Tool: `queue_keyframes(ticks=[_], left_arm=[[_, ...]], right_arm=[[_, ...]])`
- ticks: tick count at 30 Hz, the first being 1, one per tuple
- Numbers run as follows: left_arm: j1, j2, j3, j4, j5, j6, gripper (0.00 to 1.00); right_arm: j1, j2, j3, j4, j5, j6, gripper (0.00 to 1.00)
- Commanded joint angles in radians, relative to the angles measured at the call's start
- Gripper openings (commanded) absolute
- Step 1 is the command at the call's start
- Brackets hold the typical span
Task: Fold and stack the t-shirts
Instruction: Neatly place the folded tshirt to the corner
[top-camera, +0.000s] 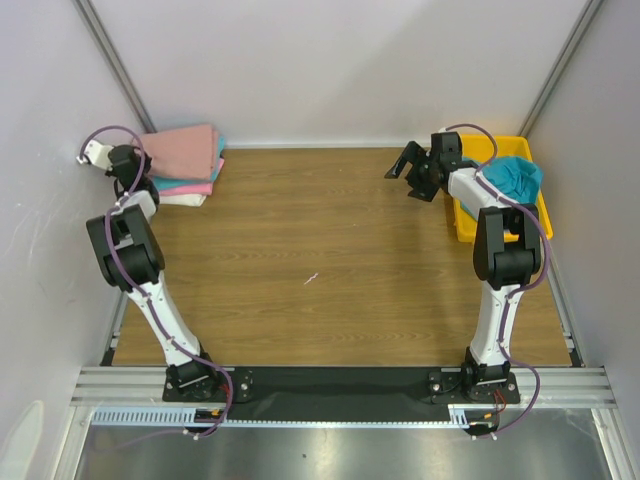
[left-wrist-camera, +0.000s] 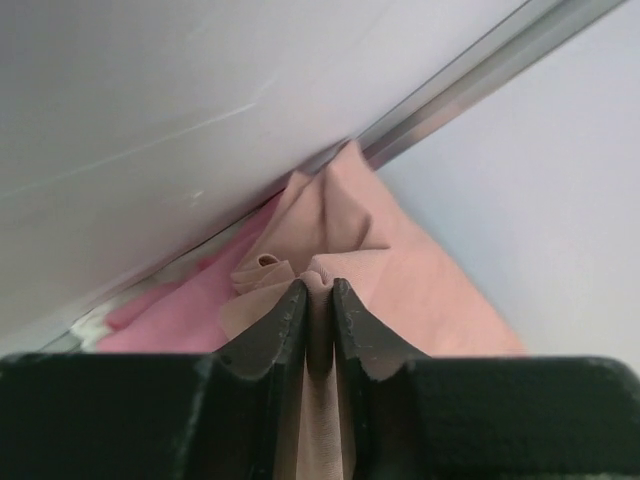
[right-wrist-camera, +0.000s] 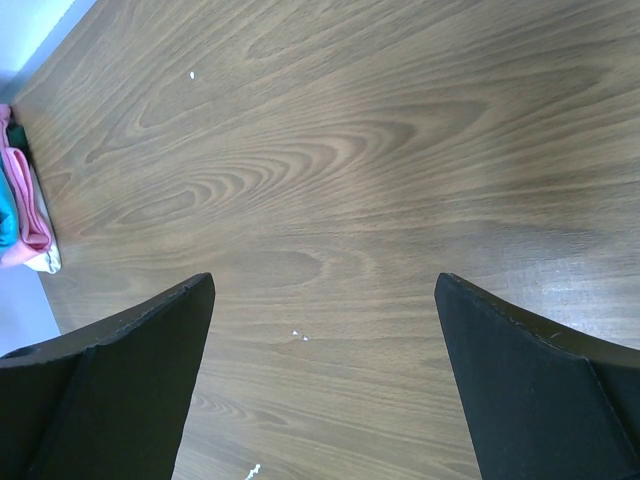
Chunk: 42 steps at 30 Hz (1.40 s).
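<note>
A stack of folded t-shirts lies in the far left corner: a dusty-pink one (top-camera: 185, 147) on top, then teal (top-camera: 180, 184), bright pink (top-camera: 195, 190) and white (top-camera: 185, 199) layers. My left gripper (top-camera: 138, 163) sits at the stack's left edge. In the left wrist view it (left-wrist-camera: 319, 290) is shut on a pinched fold of the dusty-pink t-shirt (left-wrist-camera: 400, 270), with bright pink cloth (left-wrist-camera: 170, 310) beside it. My right gripper (top-camera: 408, 170) hangs open over bare wood (right-wrist-camera: 330, 200), nothing between its fingers. Another teal t-shirt (top-camera: 515, 178) lies crumpled in the tray.
A yellow plastic tray (top-camera: 463, 226) stands at the far right, behind the right arm. White walls with metal posts close in the back and both sides. The stack's edge (right-wrist-camera: 25, 215) shows at the left of the right wrist view. A small white speck (top-camera: 311, 278) lies mid-table.
</note>
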Motion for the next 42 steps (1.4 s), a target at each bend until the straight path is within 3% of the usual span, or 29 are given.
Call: queue_keyframes(ticks=[1, 4, 7, 8, 13, 18, 19, 23, 27, 30, 37, 40, 42], left_arm=[[0.023, 0.007, -0.029, 0.001, 0.002, 0.005, 0.24], [0.024, -0.007, -0.047, -0.042, -0.019, 0.002, 0.37], [0.029, -0.027, -0.049, -0.087, -0.027, -0.006, 0.59], [0.029, -0.033, -0.049, -0.119, -0.028, -0.009, 0.73], [0.023, -0.100, -0.055, -0.222, -0.010, 0.003, 0.81], [-0.070, -0.185, -0.042, -0.358, -0.111, 0.158, 0.86], [-0.089, -0.208, -0.030, -0.389, -0.185, 0.177, 0.99], [-0.178, -0.264, -0.019, -0.452, -0.338, 0.187, 1.00], [-0.253, -0.251, 0.032, -0.447, -0.334, 0.212, 1.00], [-0.261, -0.147, 0.163, -0.452, -0.236, 0.223, 1.00], [-0.267, 0.192, 0.658, -0.504, -0.010, 0.313, 0.98], [-0.264, 0.286, 0.755, -0.478, 0.063, 0.325, 0.99], [-0.264, 0.301, 0.743, -0.428, 0.096, 0.315, 1.00]], right_arm=[[0.005, 0.006, 0.043, 0.005, 0.009, 0.002, 1.00], [0.005, 0.003, 0.044, 0.005, 0.006, 0.000, 1.00], [0.005, 0.004, 0.044, 0.008, 0.003, 0.000, 0.99], [0.005, 0.006, 0.044, 0.008, -0.002, 0.000, 1.00], [0.005, 0.000, 0.034, 0.012, -0.002, 0.003, 1.00], [0.005, -0.008, 0.009, 0.040, -0.007, 0.011, 1.00], [0.005, -0.007, 0.009, 0.043, -0.013, 0.012, 1.00], [0.005, -0.005, 0.005, 0.049, -0.026, 0.012, 1.00], [0.001, -0.007, 0.002, 0.054, -0.036, 0.005, 1.00], [-0.003, -0.006, 0.000, 0.057, -0.045, 0.002, 1.00], [-0.027, -0.011, -0.002, 0.045, -0.040, -0.006, 1.00], [-0.032, -0.011, -0.002, 0.046, -0.030, -0.005, 1.00], [-0.033, -0.010, 0.000, 0.048, -0.025, -0.001, 1.00]])
